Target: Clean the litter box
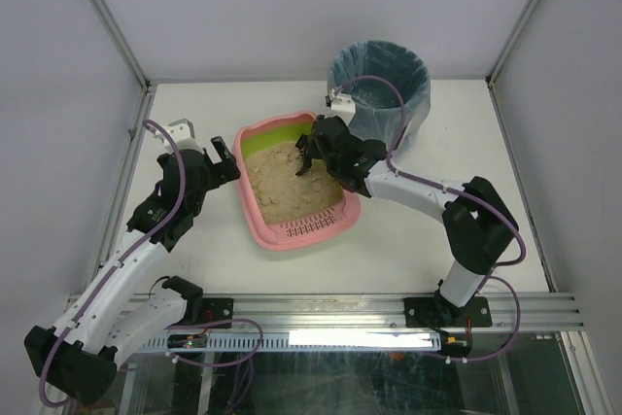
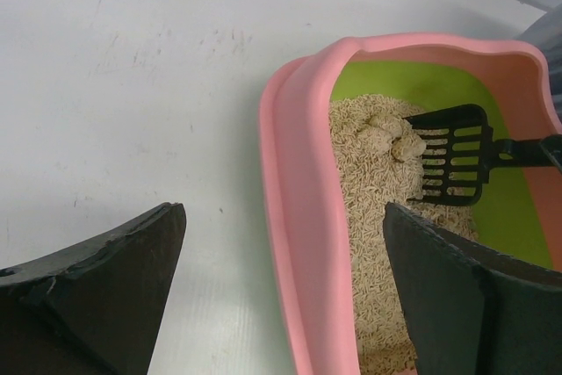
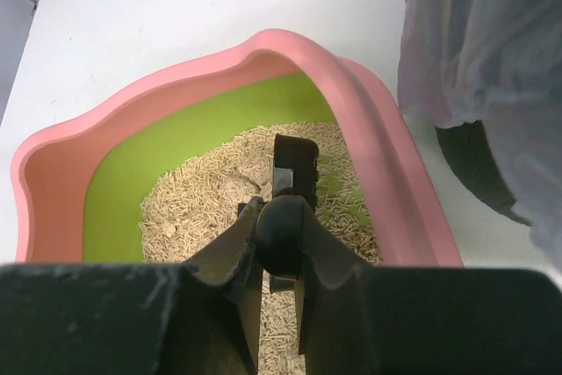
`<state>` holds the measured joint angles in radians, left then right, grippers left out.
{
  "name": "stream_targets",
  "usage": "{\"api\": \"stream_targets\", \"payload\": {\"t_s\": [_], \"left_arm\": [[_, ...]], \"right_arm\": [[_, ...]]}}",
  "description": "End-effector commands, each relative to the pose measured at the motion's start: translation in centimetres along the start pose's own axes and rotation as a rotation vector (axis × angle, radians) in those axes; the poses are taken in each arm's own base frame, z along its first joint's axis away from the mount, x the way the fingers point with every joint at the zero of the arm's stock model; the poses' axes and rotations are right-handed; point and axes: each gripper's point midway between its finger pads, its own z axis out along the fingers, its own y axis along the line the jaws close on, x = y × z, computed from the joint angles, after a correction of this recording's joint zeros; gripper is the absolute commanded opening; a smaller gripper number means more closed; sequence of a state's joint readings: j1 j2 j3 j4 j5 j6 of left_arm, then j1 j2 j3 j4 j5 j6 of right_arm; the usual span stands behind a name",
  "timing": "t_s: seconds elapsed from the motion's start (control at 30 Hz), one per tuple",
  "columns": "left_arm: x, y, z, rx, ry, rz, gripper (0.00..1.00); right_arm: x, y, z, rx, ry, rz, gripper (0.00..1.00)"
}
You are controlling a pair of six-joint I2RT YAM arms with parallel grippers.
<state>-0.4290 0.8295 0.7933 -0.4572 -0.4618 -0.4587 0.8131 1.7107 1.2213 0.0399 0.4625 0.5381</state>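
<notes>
The pink litter box (image 1: 255,211) with lime-green inner wall and beige litter (image 1: 287,182) sits mid-table. My right gripper (image 1: 326,148) is shut on the handle of the small black slotted scoop (image 2: 452,154), whose blade rests in the litter by pale clumps (image 2: 386,133). In the right wrist view the scoop (image 3: 294,169) points away from my gripper (image 3: 281,239) over the litter. My left gripper (image 1: 225,157) is open and hovers just left of the box's left rim (image 2: 294,208), both fingers (image 2: 105,278) outside the box.
A round black bin lined with a blue bag (image 1: 381,85) stands behind the box at the back right; its bag (image 3: 483,50) hangs close to the box's rim. Metal frame posts and white walls bound the table.
</notes>
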Motion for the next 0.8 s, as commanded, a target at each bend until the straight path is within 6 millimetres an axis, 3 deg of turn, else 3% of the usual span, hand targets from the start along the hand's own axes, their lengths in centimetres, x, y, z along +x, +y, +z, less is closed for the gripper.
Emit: {"api": "stream_targets", "payload": {"t_s": [0.0,0.37,0.77], "left_arm": [[-1.0,-0.7,0.1,0.026,-0.014,-0.026,0.99],[-0.4,-1.0,0.6,0.031,0.011,-0.02,0.99],[-0.4,-0.9,0.7,0.032,0.014,-0.028,0.99]], "right_arm": [[1.2,3.6,-1.7,-0.094,-0.009,0.106,0.0],[2.4,2.8,-2.7,-0.09,-0.059,0.247,0.0],[3.4,4.8,-3.4,-0.26,-0.043,0.301,0.0]]}}
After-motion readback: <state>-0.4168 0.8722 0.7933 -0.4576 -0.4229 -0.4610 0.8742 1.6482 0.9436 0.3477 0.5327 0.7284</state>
